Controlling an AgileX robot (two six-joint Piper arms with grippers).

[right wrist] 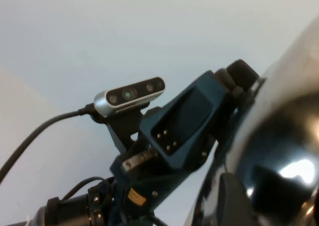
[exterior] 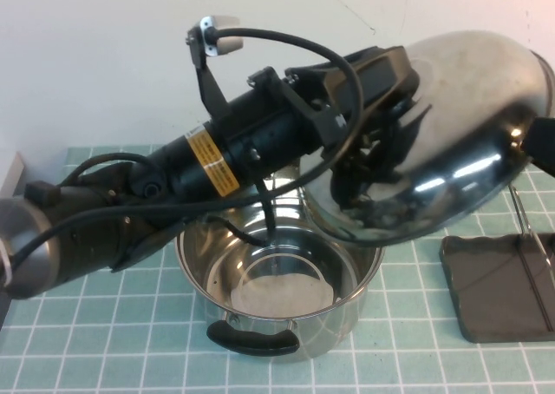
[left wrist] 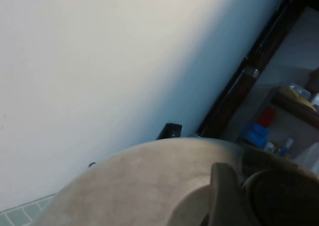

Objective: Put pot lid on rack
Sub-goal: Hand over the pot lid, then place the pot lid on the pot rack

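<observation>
A: Where's the pot lid (exterior: pixel 451 125) at?

B: Up in the air, tilted, above the right rim of the open steel pot (exterior: pixel 277 281). Shiny domed stainless, mirror finish. The left pincer (exterior: pixel 381 108) is at its knob side, clamped on the pot lid.

A: And the rack (exterior: pixel 499 285)?

B: Dark grey tray with a raised rim and thin wire bars, on the bench (exterior: pixel 104 342) at the right edge, apart from the pot. Green grid mat between them.

A: Right pincer?

B: Just a dark bit (exterior: pixel 542 142) at the far right beside the lid edge; can't tell its fingers.
</observation>
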